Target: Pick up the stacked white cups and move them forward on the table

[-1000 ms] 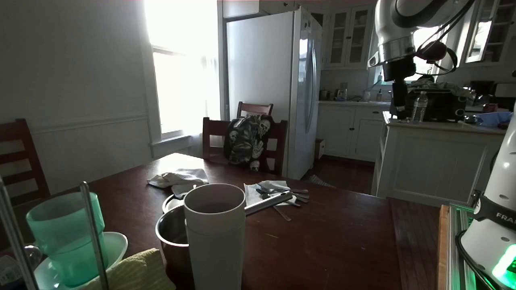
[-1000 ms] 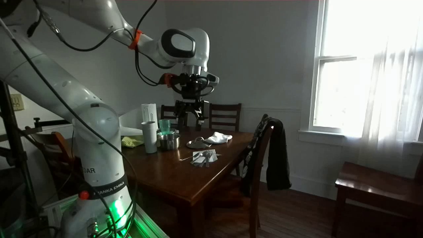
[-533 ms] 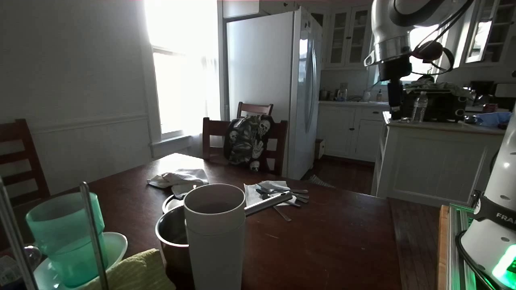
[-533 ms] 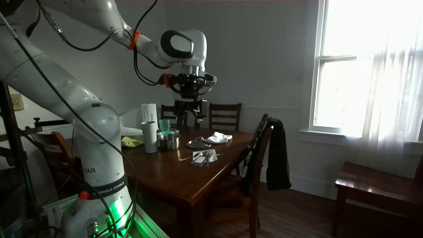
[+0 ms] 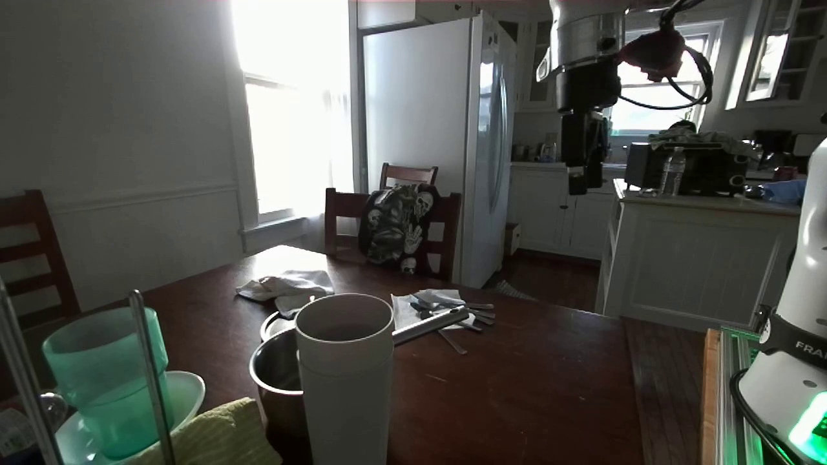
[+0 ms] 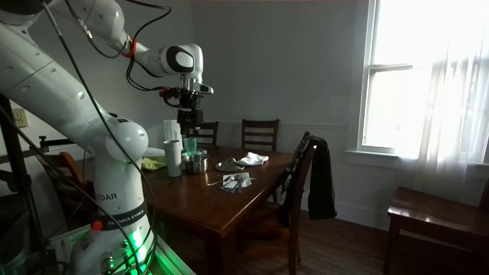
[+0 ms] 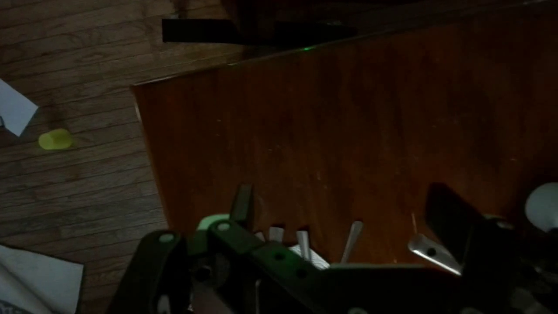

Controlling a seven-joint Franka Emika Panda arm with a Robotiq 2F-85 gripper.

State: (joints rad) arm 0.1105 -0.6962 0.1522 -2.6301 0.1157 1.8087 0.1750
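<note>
Hand hangs spread wide above the table, apart from the white cups.

White cups, brown table

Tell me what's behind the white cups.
In an exterior view, part of a metal pot, a lid and a handle show behind the white cups. The pot's covered side and the handle's start can't be seen.
</note>
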